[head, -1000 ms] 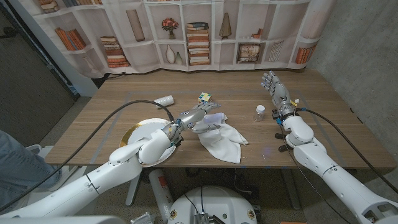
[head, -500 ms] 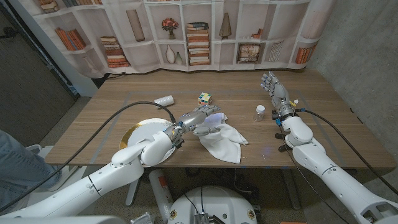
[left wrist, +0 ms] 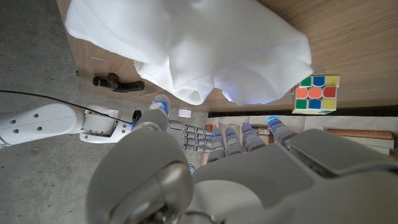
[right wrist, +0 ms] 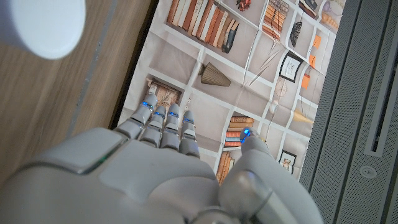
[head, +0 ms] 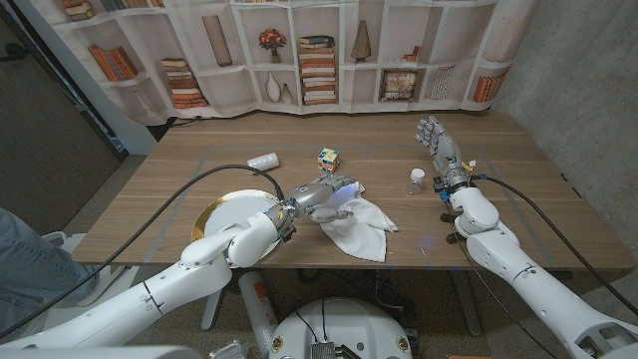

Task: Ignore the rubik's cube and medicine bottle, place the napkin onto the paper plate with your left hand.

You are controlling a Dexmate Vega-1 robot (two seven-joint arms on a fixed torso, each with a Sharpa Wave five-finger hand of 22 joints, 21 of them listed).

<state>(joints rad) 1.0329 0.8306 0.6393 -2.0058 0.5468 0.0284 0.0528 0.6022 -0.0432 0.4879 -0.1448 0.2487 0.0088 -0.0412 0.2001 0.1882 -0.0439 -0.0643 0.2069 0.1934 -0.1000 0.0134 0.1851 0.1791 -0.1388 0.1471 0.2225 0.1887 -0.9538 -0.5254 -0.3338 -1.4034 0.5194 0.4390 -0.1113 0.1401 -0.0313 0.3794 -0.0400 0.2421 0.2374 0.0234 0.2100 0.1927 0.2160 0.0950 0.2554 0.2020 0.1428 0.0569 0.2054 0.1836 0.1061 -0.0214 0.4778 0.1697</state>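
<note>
A crumpled white napkin (head: 359, 225) lies on the wooden table, right of centre. My left hand (head: 324, 191) reaches over its near-left top corner with fingers spread and slightly curled; I see no fold pinched. In the left wrist view the napkin (left wrist: 186, 50) lies just beyond my left hand (left wrist: 205, 168) and its fingertips (left wrist: 161, 104). The paper plate (head: 227, 209), white with a gold rim, sits at the front left, partly under my left forearm. My right hand (head: 439, 140) stands at the far right with fingers stretched out, holding nothing; the right wrist view shows its palm side.
The rubik's cube (head: 329, 158) stands just behind my left hand, also seen as the cube (left wrist: 317, 94). The medicine bottle (head: 417, 180) stands between napkin and right hand, and its white cap (right wrist: 37, 25) shows blurred. A small white cup (head: 263, 161) lies behind the plate.
My left hand has crept a little to the right, further over the napkin's corner. The napkin, the plate and my right hand have stayed where they were.
</note>
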